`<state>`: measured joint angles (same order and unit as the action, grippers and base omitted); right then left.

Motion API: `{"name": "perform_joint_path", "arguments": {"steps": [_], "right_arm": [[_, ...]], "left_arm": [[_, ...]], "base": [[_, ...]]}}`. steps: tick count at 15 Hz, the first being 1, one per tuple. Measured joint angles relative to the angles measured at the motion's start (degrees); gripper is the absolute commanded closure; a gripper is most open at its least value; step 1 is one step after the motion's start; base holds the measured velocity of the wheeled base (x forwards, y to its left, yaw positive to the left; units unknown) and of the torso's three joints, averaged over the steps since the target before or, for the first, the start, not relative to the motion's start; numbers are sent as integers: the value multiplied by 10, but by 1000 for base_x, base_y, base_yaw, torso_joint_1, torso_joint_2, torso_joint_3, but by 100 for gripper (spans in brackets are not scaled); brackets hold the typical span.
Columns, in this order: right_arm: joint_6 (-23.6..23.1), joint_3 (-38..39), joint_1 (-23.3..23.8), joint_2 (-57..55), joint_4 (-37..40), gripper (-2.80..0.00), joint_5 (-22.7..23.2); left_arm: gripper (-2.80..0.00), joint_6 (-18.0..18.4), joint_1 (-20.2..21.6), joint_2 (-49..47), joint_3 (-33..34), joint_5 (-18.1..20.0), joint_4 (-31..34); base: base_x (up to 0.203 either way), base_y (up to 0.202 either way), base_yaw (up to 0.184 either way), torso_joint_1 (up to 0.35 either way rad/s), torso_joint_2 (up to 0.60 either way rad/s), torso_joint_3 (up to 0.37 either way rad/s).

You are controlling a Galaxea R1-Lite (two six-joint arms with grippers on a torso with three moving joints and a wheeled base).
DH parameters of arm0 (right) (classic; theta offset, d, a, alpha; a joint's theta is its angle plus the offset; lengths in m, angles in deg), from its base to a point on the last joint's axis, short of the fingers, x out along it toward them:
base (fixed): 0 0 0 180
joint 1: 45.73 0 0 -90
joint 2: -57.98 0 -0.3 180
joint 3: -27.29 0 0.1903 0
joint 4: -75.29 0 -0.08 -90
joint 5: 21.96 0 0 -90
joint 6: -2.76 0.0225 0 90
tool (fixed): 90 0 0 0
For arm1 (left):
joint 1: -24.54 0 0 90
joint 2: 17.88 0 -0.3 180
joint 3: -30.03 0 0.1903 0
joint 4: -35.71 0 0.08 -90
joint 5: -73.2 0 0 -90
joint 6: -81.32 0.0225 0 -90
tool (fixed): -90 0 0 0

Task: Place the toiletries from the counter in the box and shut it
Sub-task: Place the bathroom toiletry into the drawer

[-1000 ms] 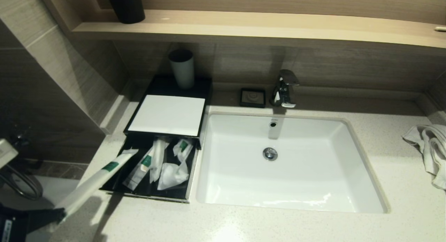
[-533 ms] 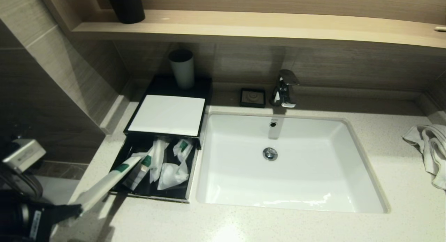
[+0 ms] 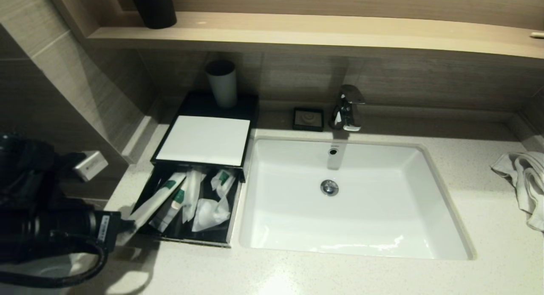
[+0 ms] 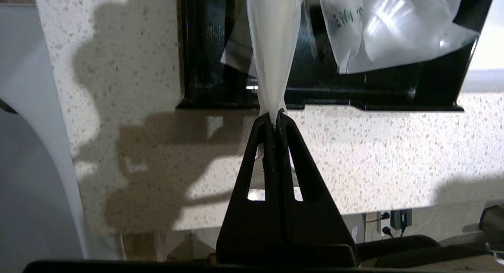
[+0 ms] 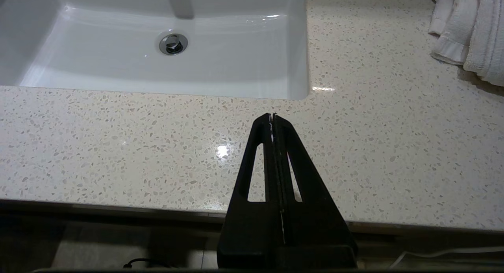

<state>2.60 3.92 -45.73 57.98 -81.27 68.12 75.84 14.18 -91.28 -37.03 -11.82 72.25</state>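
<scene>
At the lower left of the head view, the left gripper [image 3: 123, 227] pinches the tail end of a long tube [image 3: 155, 199] that slants into the open drawer [image 3: 231, 210]. The tube looks light, limp and slippery, so an end grip lets it sag. The right gripper [image 5: 273, 116] is clenched empty.

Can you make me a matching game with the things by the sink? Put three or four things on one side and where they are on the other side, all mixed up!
Things:
1. grey cup
2. white towel
3. long tube
4. soap dish

Places:
A. pinched in the left gripper, reaching into the open drawer
B. beside the tap, on the counter
C. standing on the back of the box
D. crumpled at the counter's right end

Pairs: 1-C, 2-D, 3-A, 4-B
</scene>
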Motion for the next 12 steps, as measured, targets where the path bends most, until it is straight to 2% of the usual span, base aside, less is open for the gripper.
{"name": "perform_joint_path", "arguments": {"steps": [3,8,12], "right_arm": [[0,0,0,0,0,0,0],[0,0,0,0,0,0,0],[0,0,0,0,0,0,0]], "left_arm": [[0,-5,0,-42,-8,-3,-48],[0,-21,-4,-87,-46,-3,-55],[0,-22,-11,-109,-52,-3,-78]], "base": [[0,0,0,0,0,0],[0,0,0,0,0,0],[0,0,0,0,0,0]]}}
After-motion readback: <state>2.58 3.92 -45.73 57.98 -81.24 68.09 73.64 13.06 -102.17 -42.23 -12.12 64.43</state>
